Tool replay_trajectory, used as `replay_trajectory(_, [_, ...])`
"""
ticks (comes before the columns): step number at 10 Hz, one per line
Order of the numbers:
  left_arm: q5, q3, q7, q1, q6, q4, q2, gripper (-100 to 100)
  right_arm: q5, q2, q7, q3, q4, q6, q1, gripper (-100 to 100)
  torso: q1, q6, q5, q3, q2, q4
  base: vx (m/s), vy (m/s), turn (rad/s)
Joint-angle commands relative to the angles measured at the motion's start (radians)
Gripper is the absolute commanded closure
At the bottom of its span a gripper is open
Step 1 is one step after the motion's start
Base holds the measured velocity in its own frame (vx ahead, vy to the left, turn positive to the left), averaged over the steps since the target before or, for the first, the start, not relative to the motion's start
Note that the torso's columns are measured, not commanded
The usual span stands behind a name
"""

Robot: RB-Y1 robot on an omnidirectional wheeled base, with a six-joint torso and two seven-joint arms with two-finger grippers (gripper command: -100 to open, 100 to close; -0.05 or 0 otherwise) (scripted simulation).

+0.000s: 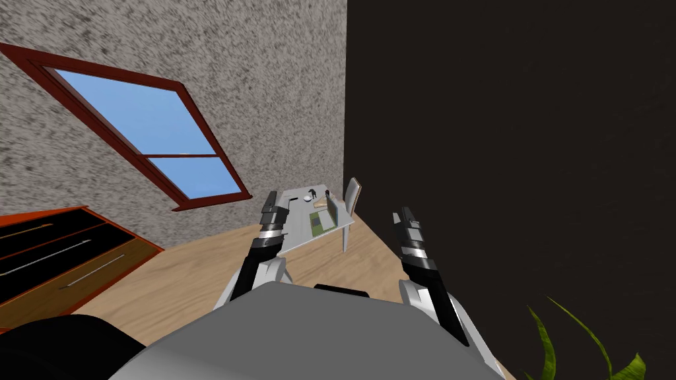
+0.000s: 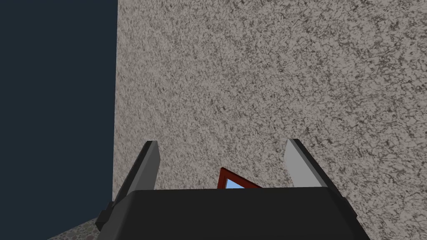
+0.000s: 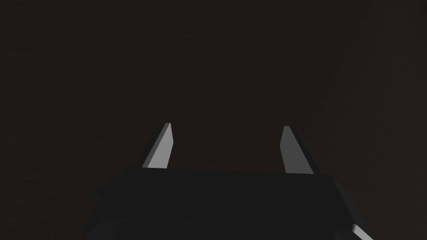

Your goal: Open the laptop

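Both arms were held ahead of my chest, left gripper point(image 2: 223, 143) and right gripper point(image 3: 225, 127) each spread and empty. The laptop point(image 1: 321, 222) lay well apart on the bench point(image 1: 300, 232), near the edge beside the chair point(image 1: 353, 193). Driving closer looked like the first need.
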Motion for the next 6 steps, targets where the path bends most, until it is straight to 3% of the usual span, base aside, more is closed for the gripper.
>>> replay_trajectory(1, [0.000,0.000,0.000,0.000,0.000,0.000,0.000,0,0.000,0.000,0.000,0.000,0.000,0.000,0.000,0,0.000,0.000,0.000,-0.147,0.074,0.074,0.000,0.000,0.000])
replay_trajectory(4, [0.000,0.000,0.000,0.000,0.000,0.000,0.000,0,0.000,0.000,0.000,0.000,0.000,0.000,0.000,0,0.000,0.000,0.000,-0.590,0.296,0.295,0.000,0.000,0.000])
replay_trajectory(5, [-0.001,0.001,-0.002,0.001,0.010,-0.002,0.048,-100,0.000,0.000,0.000,0.000,0.000,0.000,0.000,0,0.000,0.000,0.000,-0.738,0.369,0.369,0.015,-0.015,0.001])
replay_trajectory(6, [-0.002,0.003,-0.003,0.003,0.020,-0.003,0.077,-100,0.000,0.000,0.000,0.000,0.000,0.000,0.000,0,0.000,0.000,0.000,-0.807,0.403,0.402,0.026,-0.030,0.003])
